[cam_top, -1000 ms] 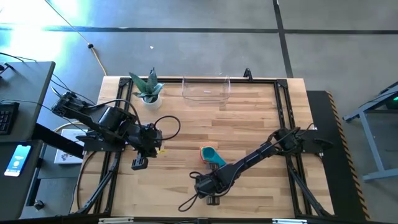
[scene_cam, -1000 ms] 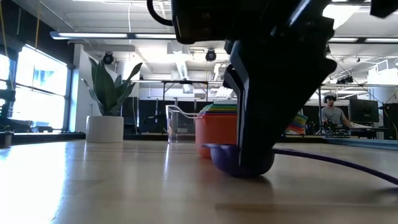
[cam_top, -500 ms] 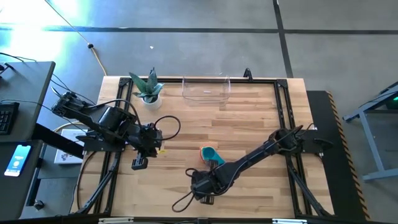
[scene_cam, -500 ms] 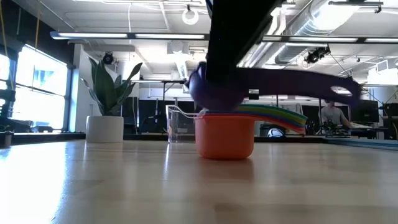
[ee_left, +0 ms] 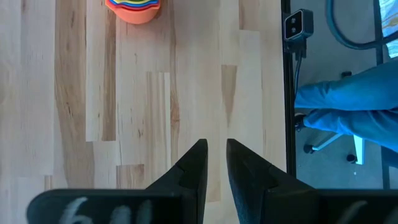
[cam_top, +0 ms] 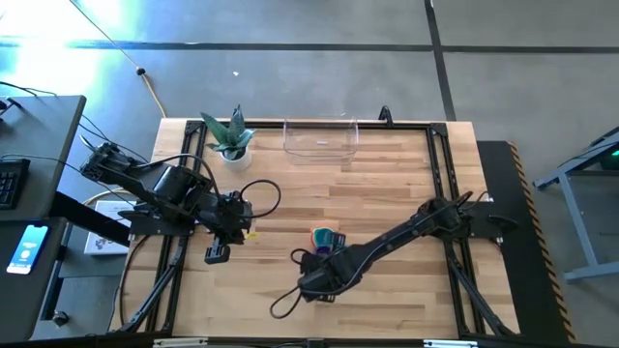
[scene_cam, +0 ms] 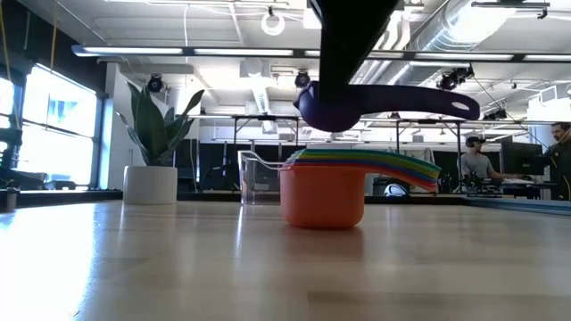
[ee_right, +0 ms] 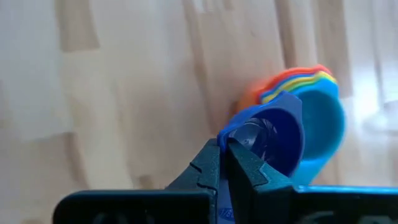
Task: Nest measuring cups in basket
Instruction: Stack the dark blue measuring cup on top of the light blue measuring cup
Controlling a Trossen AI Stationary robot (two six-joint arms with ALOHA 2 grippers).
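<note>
A nested stack of measuring cups (cam_top: 326,237), orange outermost, rests on its base mid-table; the low view shows the stack (scene_cam: 321,198) with its rainbow handles fanned out. My right gripper (cam_top: 325,257) is shut on the purple cup (scene_cam: 335,107), which hovers just above the stack; the right wrist view shows the purple cup (ee_right: 273,134) in front of the stack (ee_right: 317,102). The clear basket (cam_top: 321,138) stands at the far edge. My left gripper (ee_left: 215,149) waits by the left edge, open by a narrow gap. My right gripper pinches the purple cup between its two fingers at the bowl's rim (ee_right: 231,138), on the side where the handle (scene_cam: 428,100) joins. The fingers slant down onto it from the near side. The cup is lifted clear, roughly level, just over the stack.
A white plant pot (cam_top: 232,147) stands at the far left, beside the basket (scene_cam: 259,176). A dark cable loop (cam_top: 286,302) lies near the right arm. Bare wood surrounds the stack. People sit in the room beyond (scene_cam: 482,162).
My right gripper has lifted the purple cup off the table near the stack and carried it up and toward the far edge. The cup now hangs over the stack instead of resting on the wood. The stack has stayed put.
</note>
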